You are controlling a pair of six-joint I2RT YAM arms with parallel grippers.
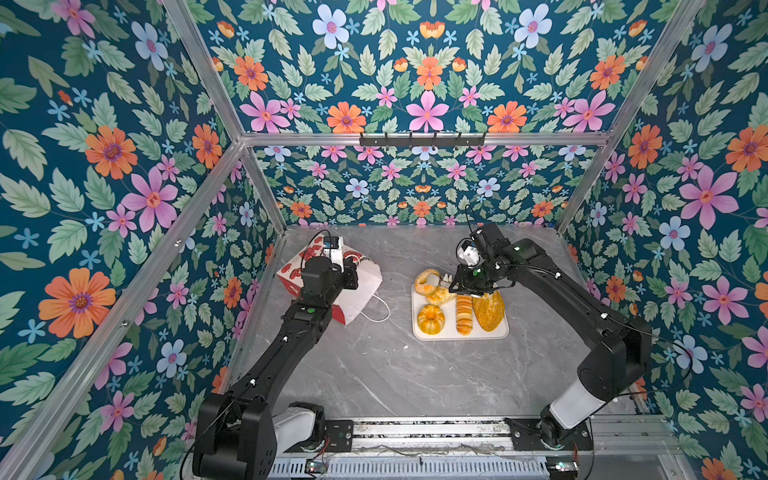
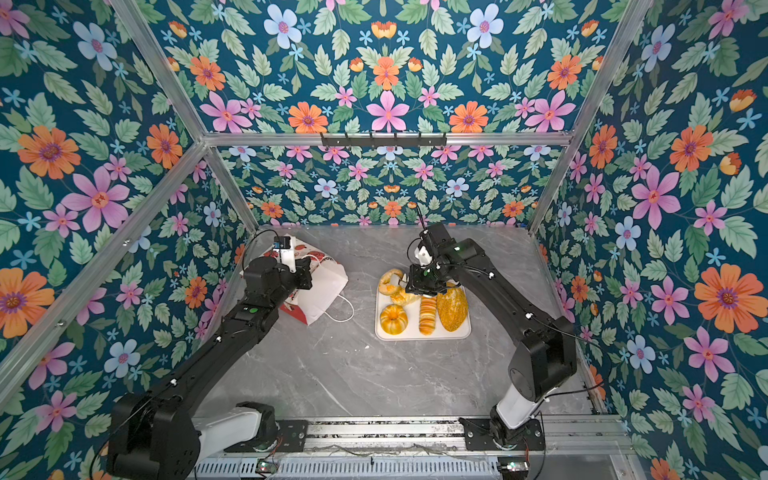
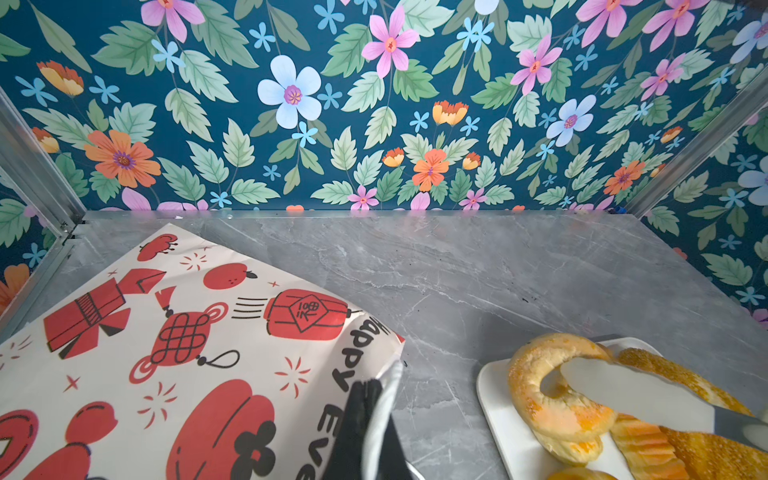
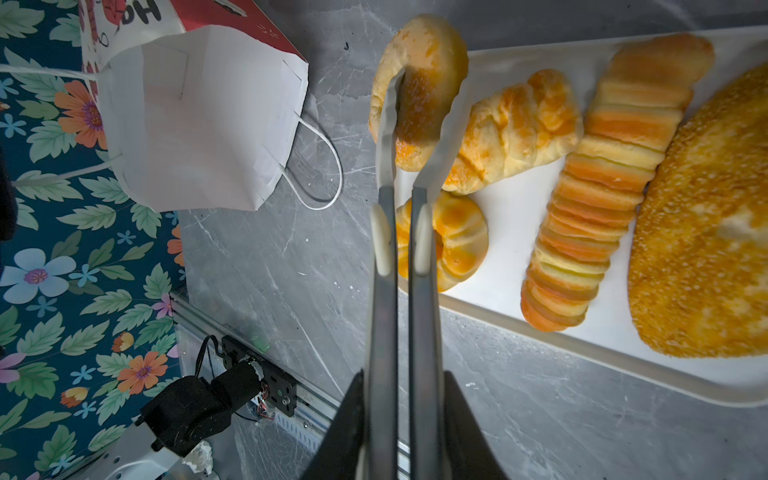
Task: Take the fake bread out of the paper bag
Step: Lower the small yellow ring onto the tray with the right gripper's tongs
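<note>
The paper bag lies on its side at the back left, its white mouth facing the tray. My left gripper is shut on one of the bag's cord handles. My right gripper is shut on metal tongs. The tongs' tips pinch the pale bagel, which leans on the flaky pastry at the tray's far left corner. On the tray also lie the ring bun, the ridged loaf and the seeded loaf.
The flat white tray sits right of the table's middle on the grey marble top. A white cord handle trails from the bag toward the tray. Flowered walls with metal posts close in three sides, and a rail runs along the front.
</note>
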